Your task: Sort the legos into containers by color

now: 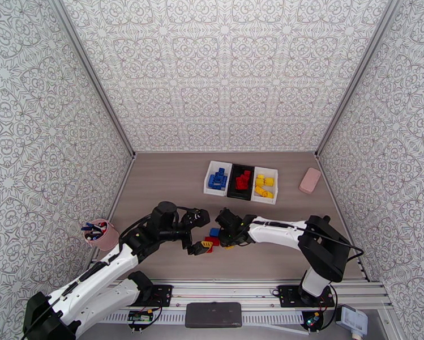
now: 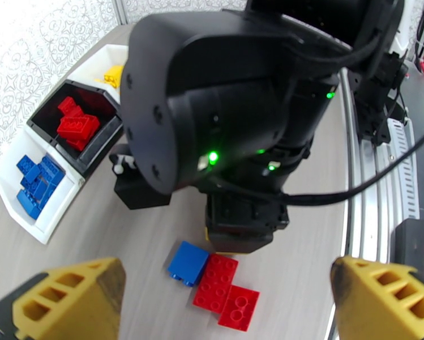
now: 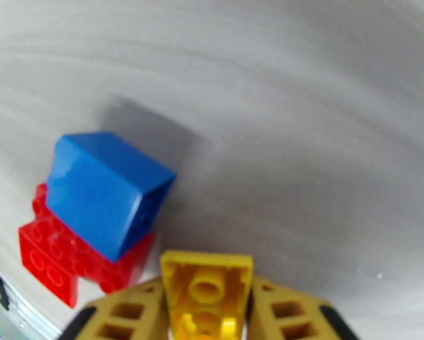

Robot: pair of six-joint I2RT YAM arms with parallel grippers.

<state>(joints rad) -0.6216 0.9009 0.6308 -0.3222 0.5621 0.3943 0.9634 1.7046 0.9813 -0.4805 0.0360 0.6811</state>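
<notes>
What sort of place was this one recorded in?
Probably a lab robot cell: patterned walls box in a wooden tabletop, two arms sit bolted on a metal rail, with legos and containers.

Meeting wrist to wrist on the near side of the containers [image 1: 208,182].
Spread wide at the left gripper [image 2: 226,301]; clamped at the right gripper [image 3: 206,304], fingers [image 3: 127,310] around a yellow lego [image 3: 206,276].

I can't read any writing, label, brand mark or number in any of my feeds. The small white box [image 1: 352,322] at the near right corner and the little circuit board [image 1: 141,317] at the near left are both too small for me to make out any print on them.
</notes>
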